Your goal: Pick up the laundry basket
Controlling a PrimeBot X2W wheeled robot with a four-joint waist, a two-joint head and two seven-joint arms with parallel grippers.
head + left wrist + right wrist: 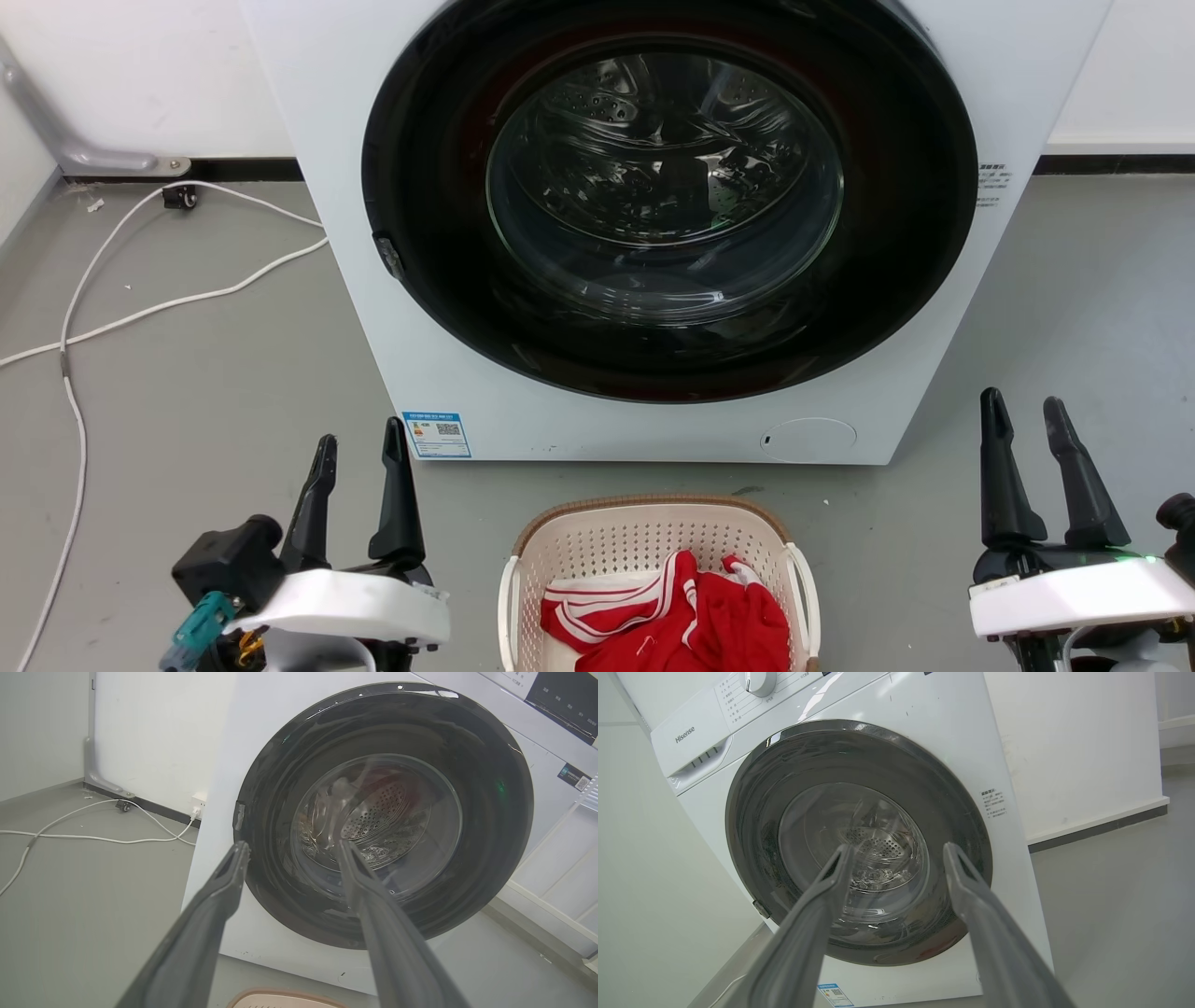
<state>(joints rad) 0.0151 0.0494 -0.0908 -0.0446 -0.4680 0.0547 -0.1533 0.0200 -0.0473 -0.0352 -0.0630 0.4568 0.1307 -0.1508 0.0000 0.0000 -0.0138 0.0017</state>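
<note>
Two spread grippers, head view: left gripper (360,431) and right gripper (1021,398) flanked the laundry basket (616,541), low between them on grey floor (187,392). Probably light, stiff plastic; its side handles (810,588) would suit lifting. Left wrist view: its rim (280,996) lay under the fingers (210,914). Right wrist view: washing machine (971,742) ahead

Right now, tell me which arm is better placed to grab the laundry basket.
Left, marginally. Both grippers are open and empty, but the left gripper sits nearer the laundry basket than the right gripper.
</note>
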